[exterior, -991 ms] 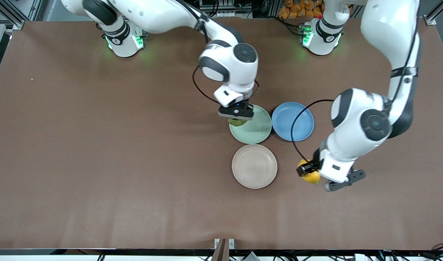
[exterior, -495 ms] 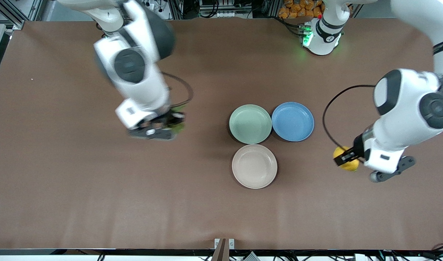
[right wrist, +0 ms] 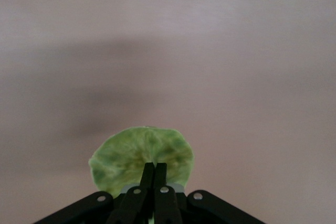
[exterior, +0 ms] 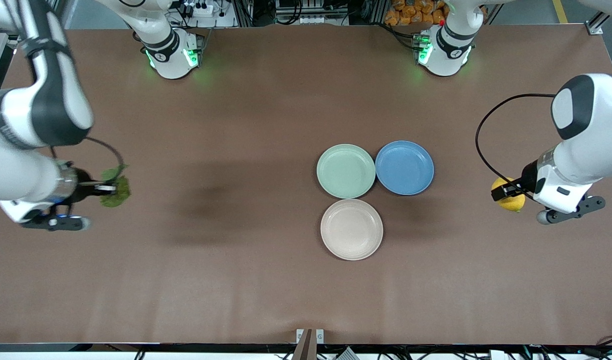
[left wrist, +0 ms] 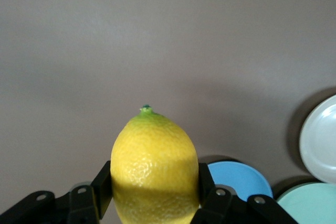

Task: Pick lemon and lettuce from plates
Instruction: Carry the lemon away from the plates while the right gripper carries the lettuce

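I see mint plate, cream plate and blue plate all bare. Left gripper clamps the lemon over the table's left-arm end; right gripper pinches the lettuce over the right-arm end, arm partly cropped.

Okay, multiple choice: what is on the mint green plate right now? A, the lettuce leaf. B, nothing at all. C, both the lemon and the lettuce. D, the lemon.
B: the mint green plate lies bare, the lettuce is gripped in the right claw, and the lemon is in the left claw.
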Available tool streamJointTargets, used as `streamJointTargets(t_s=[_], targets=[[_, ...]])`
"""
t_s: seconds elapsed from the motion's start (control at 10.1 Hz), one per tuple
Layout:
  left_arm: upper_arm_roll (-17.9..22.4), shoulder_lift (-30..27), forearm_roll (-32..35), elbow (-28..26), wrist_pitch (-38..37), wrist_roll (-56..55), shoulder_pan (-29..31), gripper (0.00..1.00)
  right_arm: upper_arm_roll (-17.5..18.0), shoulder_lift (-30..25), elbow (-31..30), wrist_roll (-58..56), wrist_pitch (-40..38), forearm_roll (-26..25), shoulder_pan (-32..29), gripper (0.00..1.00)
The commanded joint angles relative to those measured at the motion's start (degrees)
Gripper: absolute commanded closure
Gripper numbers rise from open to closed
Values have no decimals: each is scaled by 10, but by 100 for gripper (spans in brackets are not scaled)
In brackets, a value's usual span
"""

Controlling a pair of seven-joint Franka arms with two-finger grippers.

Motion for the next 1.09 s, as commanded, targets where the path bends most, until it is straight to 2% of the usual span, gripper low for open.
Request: streamJointTargets(t_s=[0.0, 0.1, 0.3, 0.5, 0.69, 0.79, 0.89, 0.99], targets=[[-4, 30, 16, -8, 13, 25, 6, 100, -37, 50, -11, -13, 50, 27, -7, 100], [-4, 49, 38, -8, 22, 26, 7, 100, -54, 75, -12, -14, 87, 28, -7, 100], [-4, 97, 50, -8, 66, 29, 9, 100, -62, 120, -27, -14, 168, 27, -6, 100], [-4, 142, 79, -7, 91, 29, 9, 100, -75, 141, -106, -16, 317, 21, -6, 100], [-3, 175, 82, -2, 112, 30, 15, 100, -78, 165, -124, -26, 368, 15, -3, 100], [-4, 188, 95, -1, 117, 40, 23, 100, -78, 177, -128, -26, 391, -3, -3, 100], [-5, 191, 104, -2, 121, 46, 28, 50, -78, 183, -143, -26, 421, -20, -4, 100], [-5, 194, 104, -2, 124, 47, 31, 12, -79, 186, -150, -26, 438, -22, -4, 100]])
